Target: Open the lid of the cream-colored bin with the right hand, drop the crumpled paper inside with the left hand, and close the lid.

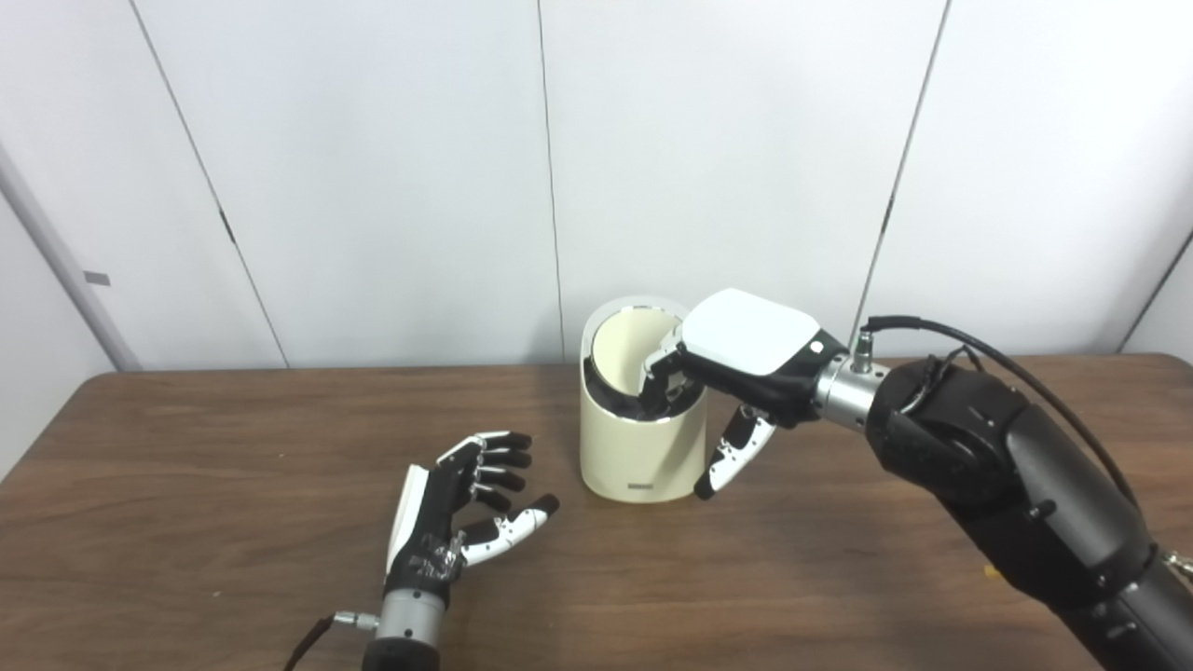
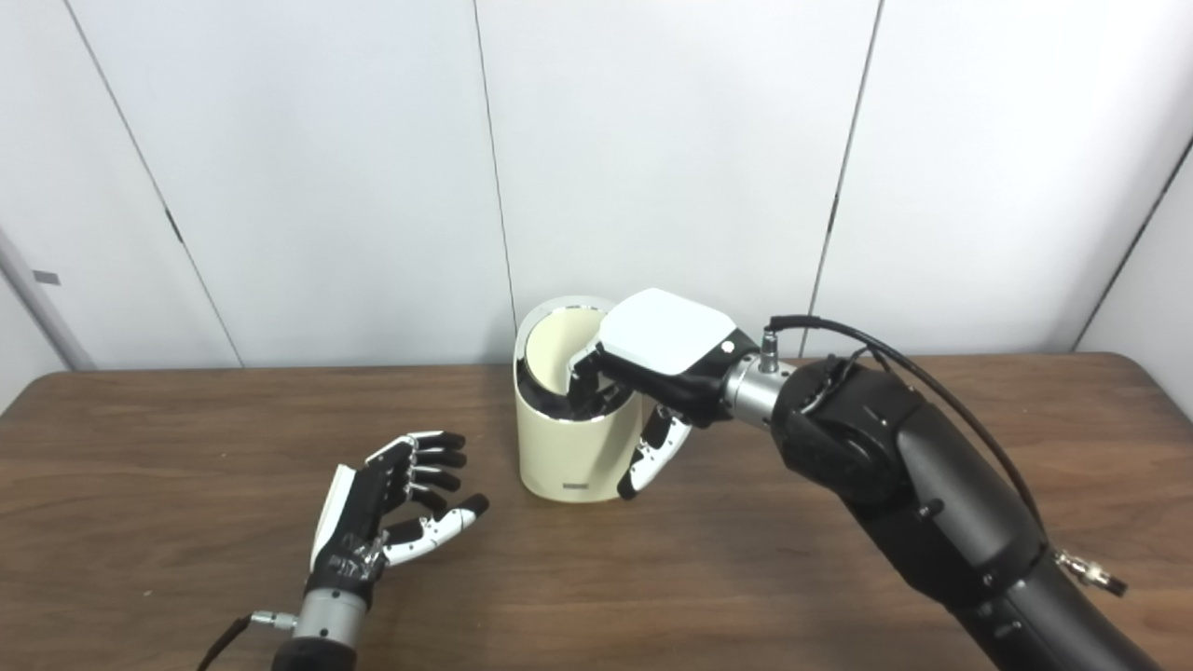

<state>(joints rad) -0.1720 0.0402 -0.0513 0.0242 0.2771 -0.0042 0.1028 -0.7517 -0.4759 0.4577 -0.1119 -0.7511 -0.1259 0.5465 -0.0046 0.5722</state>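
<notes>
One cream-colored bin [image 1: 641, 447] near mid-bench, a shade toward 12 o'clock of centre. Round, upright, smooth matte wall, with a small dark label low on the side facing the cameras. Bright metallic ring around the mouth, dark inner rim just below it. Lid [image 1: 626, 347] sitting within the rim, pushed inward at the right hand's fingers, pale cream face turned toward the cameras. Inside of the bin too dark and too covered to read; no crumpled paper to be made out anywhere in either view.

Over the mouth from 3 o'clock: right robot hand [image 2: 652, 359], white back plate up, dark fingers [image 1: 657, 377] curled down into the opening and against the rim at the bin's near right edge. Thumb [image 1: 736, 455] hanging outside the wall, pointing down toward the bench at the bin's 4 o'clock, just beside the wall. Fingers bent together at the rim, seemingly hooked there; whether truly clamped on anything, cannot tell. Black forearm with a looped cable running away toward 4 o'clock.

At the bin's 8 o'clock, well apart from it: left robot hand [image 1: 466, 499], low above the bench, palm turned toward the bin, fingers spread and loosely curved, thumb out, holding nothing.

Under everything, dark wood-grain bench [image 1: 186, 522]. Behind, at 12 o'clock, plain white wall panels [image 1: 373, 168] with thin dark seams.
</notes>
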